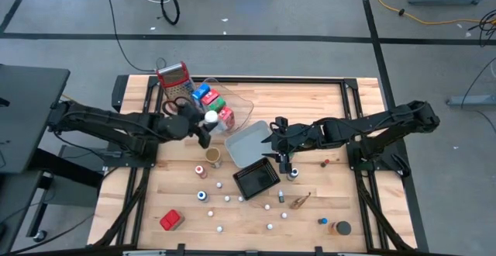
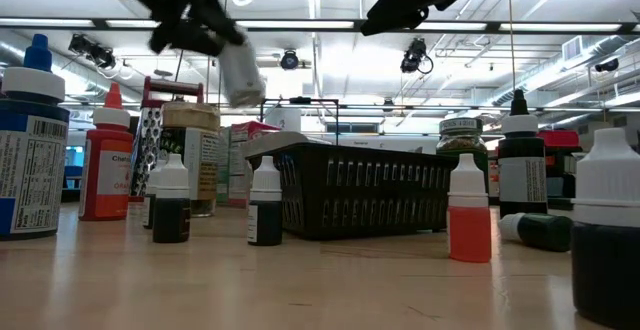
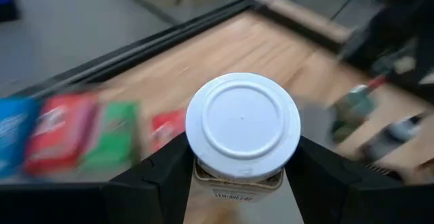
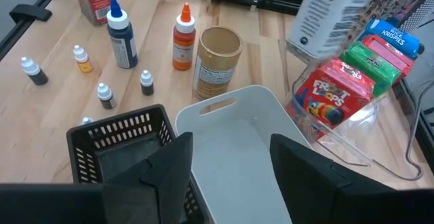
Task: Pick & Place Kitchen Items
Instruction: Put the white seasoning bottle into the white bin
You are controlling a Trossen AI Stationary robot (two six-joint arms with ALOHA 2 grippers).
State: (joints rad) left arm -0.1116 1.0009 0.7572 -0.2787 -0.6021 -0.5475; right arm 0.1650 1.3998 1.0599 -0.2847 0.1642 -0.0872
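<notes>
1. High view shows your left gripper (image 1: 203, 127) lifted above the table with a white-capped jar (image 1: 210, 119) clamped between its fingers, just beside the clear tray (image 1: 242, 102) that keeps the cereal cartons (image 1: 213, 102) standing in a row.
2. Left wrist view confirms the grip: both dark fingers press the jar's (image 3: 242, 132) sides below a smooth, round plastic lid, label paper showing underneath.
3. Your right gripper (image 4: 230, 157) hangs over the grey tray (image 4: 252, 149), fingers spread and empty; that tray is bare, matte plastic with a handle slot.
4. Judged from this, the jar is likely bound for a tray; the black basket (image 1: 256, 181) is slatted, and small dropper bottles (image 1: 228, 198) stand scattered on the wood.
</notes>
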